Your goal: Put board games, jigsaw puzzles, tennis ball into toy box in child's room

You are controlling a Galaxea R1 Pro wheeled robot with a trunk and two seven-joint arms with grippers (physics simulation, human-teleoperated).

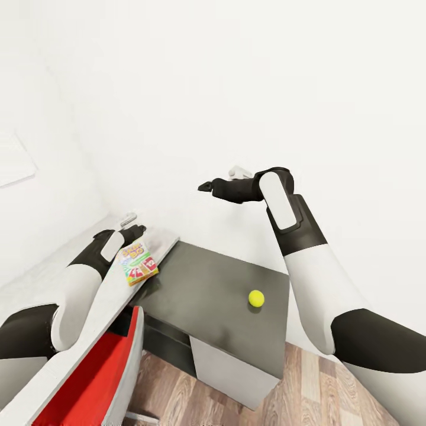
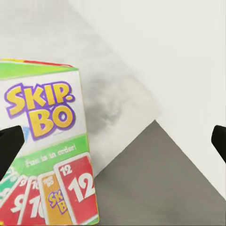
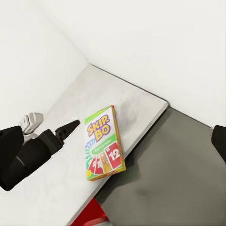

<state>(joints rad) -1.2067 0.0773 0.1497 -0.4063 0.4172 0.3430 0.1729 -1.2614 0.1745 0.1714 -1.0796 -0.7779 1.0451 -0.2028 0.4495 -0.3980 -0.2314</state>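
The orange-green "Skip-Bo" board game box (image 1: 139, 265) lay flat on the white tabletop (image 1: 71, 296) at the left of the scene, close to the top's right edge, where it met a lower dark grey surface (image 1: 219, 296). The small yellow-green tennis ball (image 1: 256, 297) sat alone on that grey surface, well to the right of the box and apart from it. A red panel with a white edge (image 1: 112, 367) showed below the white top at the near left, over a wood-plank floor (image 1: 319, 390).

The left gripper (image 1: 131, 229) hung just beyond the far end of the box. In the left wrist view its two dark fingertips (image 2: 9, 148) stood wide apart, with the box (image 2: 44, 150) between them towards one side; the gripper grasped nothing. In the right wrist view the left gripper (image 3: 66, 129) pointed at the box (image 3: 103, 143) from just beside it.

The right gripper (image 1: 207, 186) was raised high above the grey surface, near the white wall. Its dark fingertips (image 3: 10, 141) were spread wide, and it carried nothing.
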